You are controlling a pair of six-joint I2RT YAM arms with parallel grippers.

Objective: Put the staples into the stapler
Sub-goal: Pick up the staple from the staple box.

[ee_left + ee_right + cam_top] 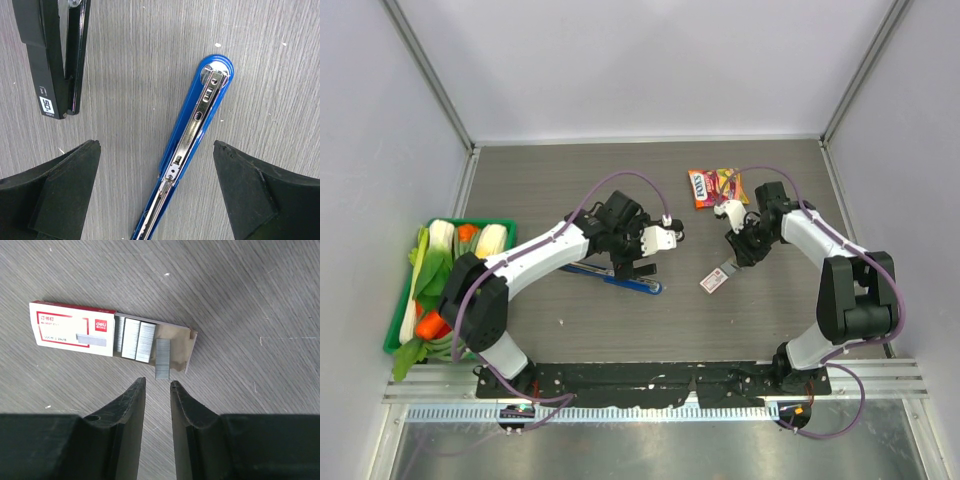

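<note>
The black stapler (50, 55) lies at the upper left of the left wrist view; in the top view I cannot pick it out under the left arm. A blue stapler (192, 145) lies open with its metal magazine showing, and it also shows in the top view (625, 281). My left gripper (156, 145) is open and empty, and its jaws straddle the blue stapler above the table. The white-and-red staple box (72, 329) is slid open, with grey staples (132, 339) in its tray. One staple strip (162, 359) sticks out over the tray edge. My right gripper (157, 381) is narrowly open, just short of that strip.
An orange snack bag (715, 186) lies behind the right gripper (738, 255). A green tray (395, 320) of vegetables stands at the table's left edge. The staple box (715, 280) lies between the two arms, right of the left gripper (625, 262).
</note>
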